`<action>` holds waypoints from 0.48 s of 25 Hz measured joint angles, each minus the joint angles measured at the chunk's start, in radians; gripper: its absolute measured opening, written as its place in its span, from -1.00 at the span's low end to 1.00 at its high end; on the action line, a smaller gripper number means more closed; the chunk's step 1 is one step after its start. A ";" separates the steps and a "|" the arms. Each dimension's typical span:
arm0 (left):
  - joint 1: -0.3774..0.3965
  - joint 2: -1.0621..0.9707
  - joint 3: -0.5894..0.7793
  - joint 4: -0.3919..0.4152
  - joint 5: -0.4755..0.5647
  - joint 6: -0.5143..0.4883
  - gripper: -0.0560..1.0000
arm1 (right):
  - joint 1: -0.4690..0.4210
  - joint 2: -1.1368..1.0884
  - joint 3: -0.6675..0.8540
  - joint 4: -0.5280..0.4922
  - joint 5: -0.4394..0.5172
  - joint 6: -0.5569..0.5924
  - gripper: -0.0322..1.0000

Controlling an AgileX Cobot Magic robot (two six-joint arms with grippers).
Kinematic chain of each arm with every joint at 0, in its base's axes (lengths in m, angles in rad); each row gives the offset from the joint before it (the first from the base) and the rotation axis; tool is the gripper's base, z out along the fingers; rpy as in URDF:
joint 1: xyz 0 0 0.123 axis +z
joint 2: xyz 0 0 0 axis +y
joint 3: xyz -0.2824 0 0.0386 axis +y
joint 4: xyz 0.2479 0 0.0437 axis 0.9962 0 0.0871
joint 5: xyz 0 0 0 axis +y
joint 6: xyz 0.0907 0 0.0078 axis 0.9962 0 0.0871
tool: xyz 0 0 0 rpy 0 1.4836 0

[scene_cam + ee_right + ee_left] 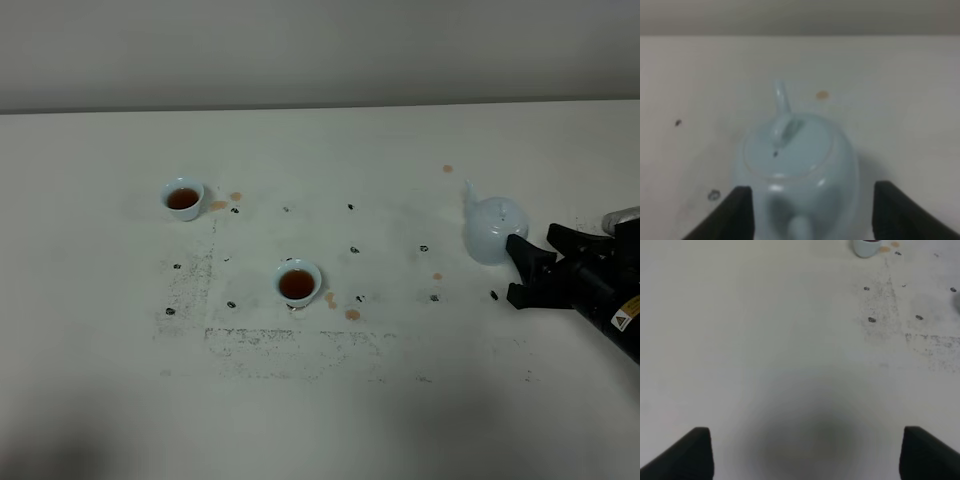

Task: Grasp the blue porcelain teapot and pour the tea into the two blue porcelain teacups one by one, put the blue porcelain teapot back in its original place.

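Blue porcelain teapot: set upright on table, right side | teacups: both filled with tea | right gripper: jaws spread, nothing held, handle side of teapot | left gripper: spread, idle | status: pouring and return judged done.

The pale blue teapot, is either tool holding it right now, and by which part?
Nothing is held. The right tool is open, its fingers either side of the pale blue glazed porcelain teapot at the handle end, not closed on it. The left tool is open over bare table.
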State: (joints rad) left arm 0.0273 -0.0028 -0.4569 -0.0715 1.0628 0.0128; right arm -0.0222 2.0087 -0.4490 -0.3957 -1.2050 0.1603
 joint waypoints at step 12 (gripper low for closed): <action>0.000 0.000 0.000 0.000 0.000 0.000 0.47 | 0.000 -0.247 -0.005 -0.002 0.020 0.143 0.04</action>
State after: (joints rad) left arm 0.0273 -0.0028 -0.4569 -0.0715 1.0628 0.0128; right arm -0.0222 1.7618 -0.4536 -0.3978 -1.1849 0.3034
